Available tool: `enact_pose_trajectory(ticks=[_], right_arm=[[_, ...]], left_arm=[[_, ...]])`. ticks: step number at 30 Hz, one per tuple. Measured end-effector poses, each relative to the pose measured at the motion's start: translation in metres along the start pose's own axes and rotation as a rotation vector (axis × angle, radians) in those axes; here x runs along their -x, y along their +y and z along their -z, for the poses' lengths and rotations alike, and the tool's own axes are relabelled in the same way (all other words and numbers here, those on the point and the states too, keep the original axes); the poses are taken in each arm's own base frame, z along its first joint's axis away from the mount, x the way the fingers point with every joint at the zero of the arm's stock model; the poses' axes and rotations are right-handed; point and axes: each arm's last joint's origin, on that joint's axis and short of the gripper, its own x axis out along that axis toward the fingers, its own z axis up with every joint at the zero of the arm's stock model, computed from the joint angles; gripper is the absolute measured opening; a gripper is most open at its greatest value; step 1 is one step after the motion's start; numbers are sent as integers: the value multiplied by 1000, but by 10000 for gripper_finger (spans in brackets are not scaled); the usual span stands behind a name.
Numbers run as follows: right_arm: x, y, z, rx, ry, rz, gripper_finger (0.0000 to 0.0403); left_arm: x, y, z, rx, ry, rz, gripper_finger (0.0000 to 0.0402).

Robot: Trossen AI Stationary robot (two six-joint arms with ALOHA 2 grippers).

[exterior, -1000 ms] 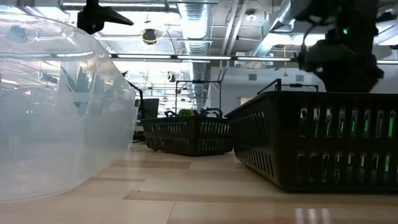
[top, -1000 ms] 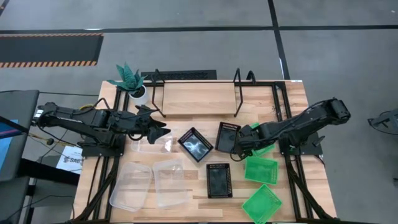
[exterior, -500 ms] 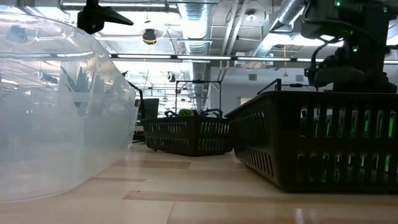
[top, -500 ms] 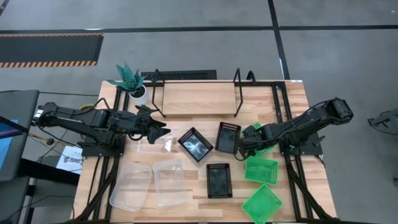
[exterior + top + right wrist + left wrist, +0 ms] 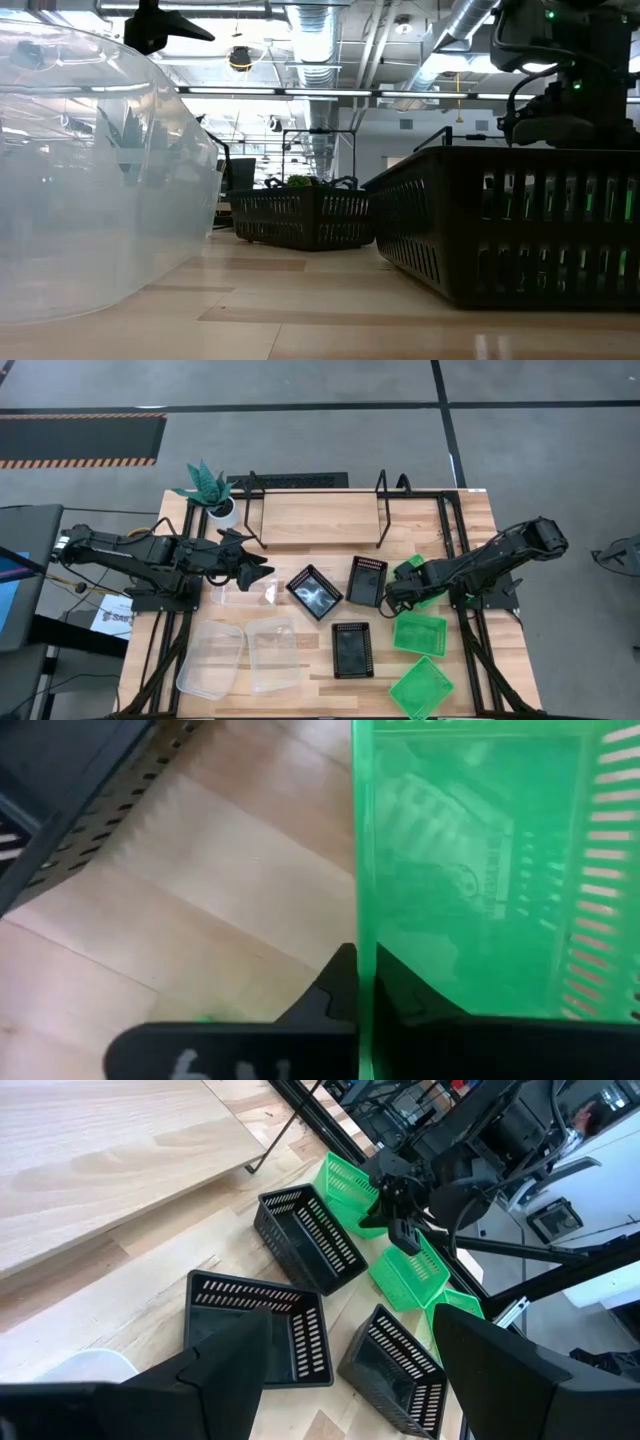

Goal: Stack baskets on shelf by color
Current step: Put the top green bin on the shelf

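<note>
The right gripper (image 5: 396, 592) sits right of centre in the high view, pinched onto the wall of a green basket (image 5: 420, 577), one finger (image 5: 335, 988) outside and the wall running straight up between the jaws in its wrist view. To do this well I'd lift it straight up before swinging, since a black basket (image 5: 366, 580) lies just beside it on the left and a second green one (image 5: 418, 632) lies just below; a thin-wall grip could let the basket tilt, so I'd keep the carry slow and level toward the shelf (image 5: 318, 520) at upper centre. The plank looks bare, so any clear end will do for the green stack.

The left gripper (image 5: 262, 573) hangs left of centre with its fingers spread and holding nothing, over a clear basket (image 5: 252, 588).

On the wooden table (image 5: 472, 530) two more clear baskets (image 5: 243, 656) lie at lower left, three black ones (image 5: 314, 592) around centre, and a third green one (image 5: 420, 685) at lower right. A potted plant (image 5: 208, 488) stands at the upper left corner. Around it is grey floor with dark seams and a hazard-striped mat (image 5: 80, 440) at upper left; the low view shows ceiling ducts (image 5: 320, 40) and strip lights.
</note>
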Motion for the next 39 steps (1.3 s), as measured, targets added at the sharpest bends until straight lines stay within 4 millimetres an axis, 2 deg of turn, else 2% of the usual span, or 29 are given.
enact_pose_trajectory(ticks=[9, 29, 33, 39], right_arm=[[27, 2, -5, 8, -9, 80, 10], [106, 0, -15, -4, -116, 224, 5], [123, -2, -15, -16, -161, 207, 7], [157, -8, -17, -78, -336, 80, 6]], left_arm=[[0, 0, 0, -1, 0, 0, 265], [0, 0, 0, -1, 0, 1, 265], [0, 0, 0, -1, 1, 1, 265], [0, 0, 0, -2, 1, 1, 265]])
